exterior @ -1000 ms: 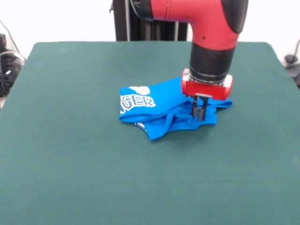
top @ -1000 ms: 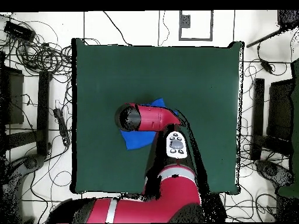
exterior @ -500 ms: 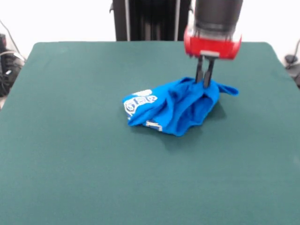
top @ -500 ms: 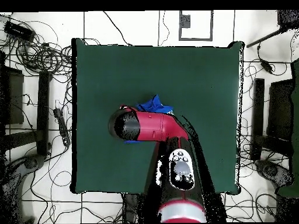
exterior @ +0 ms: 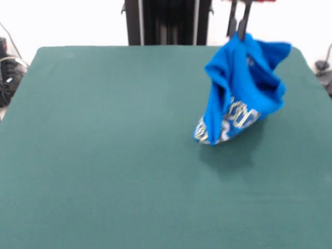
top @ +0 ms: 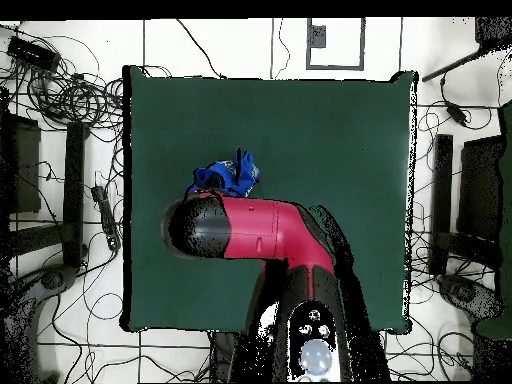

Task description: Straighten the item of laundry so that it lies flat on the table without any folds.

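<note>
The item of laundry (exterior: 241, 91), a bright blue T-shirt with white lettering, hangs bunched from my gripper (exterior: 238, 28) at the top right of the front view. Its lower end seems just above or touching the table (exterior: 104, 155). The two dark fingers are shut on the shirt's top edge. In the overhead view the shirt (top: 225, 177) shows as a crumpled blue lump past the arm's end (top: 200, 225), and the arm hides the gripper there.
The red arm (top: 280, 240) reaches from the bottom of the overhead view over the table's (top: 330, 130) near-left part. Cables and stands (top: 60, 110) lie on the floor around the table edges.
My gripper has risen almost straight up, lifting the shirt off the cloth. The shirt now hangs bunched instead of lying in a heap.
</note>
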